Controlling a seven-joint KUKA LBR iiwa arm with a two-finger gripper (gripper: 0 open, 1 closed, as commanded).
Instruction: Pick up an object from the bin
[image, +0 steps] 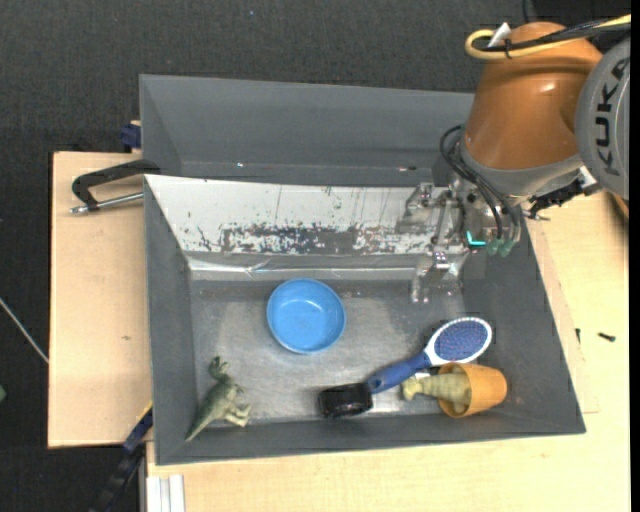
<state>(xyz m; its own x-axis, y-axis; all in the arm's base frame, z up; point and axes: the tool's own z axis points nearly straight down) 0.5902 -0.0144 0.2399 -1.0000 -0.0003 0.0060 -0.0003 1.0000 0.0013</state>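
**Orange-capped arm low at the bin's back right, over bare floor**

Orange plastic covers the wrist (520, 100), which hangs above the right rear corner of the grey metal bin (300, 130), with cables looped beneath it. From the wrist, the metal gripper (437, 285) points straight down, and its tip sits close to the floor where the floor meets the back wall. Whether the gripper is parted or closed cannot be told from this angle. It stands over bare metal rather than over any of the loose things.

Nearest to it is a blue hairbrush (455, 343), whose round head lies just in front of the gripper and slightly to the right. The handle runs down-left toward a small black object (345, 401) near the front wall. An orange cup (478, 388) lies tipped on its side, touching or just beside the brush head, with a yellowish thing (425, 385) at its mouth.

A blue bowl (305, 315) sits upright near the middle of the floor, well to the gripper's left. A green toy dinosaur (220, 400) lies on its side in the front left corner, hard against the sloping wall.

Open floor lies between the bowl and the gripper and along the back wall to the left. On the right, the sloped side wall runs close beside the gripper, and the brush and cup crowd the front right.
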